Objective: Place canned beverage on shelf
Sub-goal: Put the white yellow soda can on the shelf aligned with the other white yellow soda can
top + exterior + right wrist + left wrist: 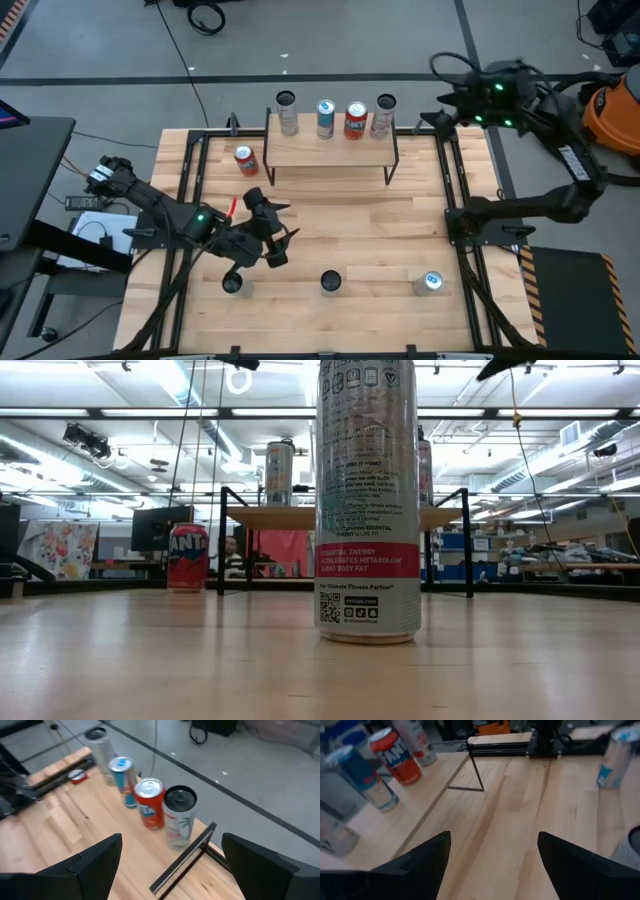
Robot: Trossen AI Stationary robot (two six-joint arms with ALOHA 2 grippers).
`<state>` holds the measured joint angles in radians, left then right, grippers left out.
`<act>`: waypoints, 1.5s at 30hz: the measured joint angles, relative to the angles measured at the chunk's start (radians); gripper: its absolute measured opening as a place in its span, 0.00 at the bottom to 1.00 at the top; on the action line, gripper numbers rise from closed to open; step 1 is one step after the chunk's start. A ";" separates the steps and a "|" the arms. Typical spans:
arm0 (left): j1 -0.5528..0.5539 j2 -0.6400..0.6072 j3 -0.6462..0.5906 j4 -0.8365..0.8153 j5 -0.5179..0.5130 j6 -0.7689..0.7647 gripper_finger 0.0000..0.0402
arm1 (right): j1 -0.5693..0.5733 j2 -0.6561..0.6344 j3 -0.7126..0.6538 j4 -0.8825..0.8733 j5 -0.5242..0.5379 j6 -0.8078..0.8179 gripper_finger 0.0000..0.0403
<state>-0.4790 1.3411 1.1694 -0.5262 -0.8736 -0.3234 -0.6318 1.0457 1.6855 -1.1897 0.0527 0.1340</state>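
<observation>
Shelf [330, 152] at the far side of the tabletop [380, 230], four cans upright along its back edge. Red can [245, 160] stands on the tabletop just beside the shelf's left legs; three more cans along the near edge.

Left gripper [282, 232] mid-table, fingers apart, holding nothing. Right gripper [170, 865] raised just past the shelf's right end, fingers spread, empty.

Risk: the back row is crowded, so another can set down carelessly could knock its neighbours over.
</observation>
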 joint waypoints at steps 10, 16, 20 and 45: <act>-0.052 -0.075 0.000 -0.250 -0.096 -0.249 0.77 | 0.091 -0.213 -0.060 0.011 0.059 0.033 0.87; -0.116 -0.096 0.000 -0.334 -0.155 -0.318 0.77 | 0.094 -0.350 -0.229 0.108 0.015 0.058 0.87; -0.152 -0.102 0.000 -0.357 -0.156 -0.378 0.77 | 0.094 -0.422 -0.337 0.126 0.023 0.077 0.87; -0.364 -0.097 0.000 -0.384 0.026 -0.620 0.77 | 0.094 -0.641 -0.655 0.172 0.025 0.137 0.87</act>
<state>-0.8425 1.2438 1.1690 -0.9104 -0.8478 -0.9430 -0.5377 0.4047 1.0309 -1.0182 0.0772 0.2710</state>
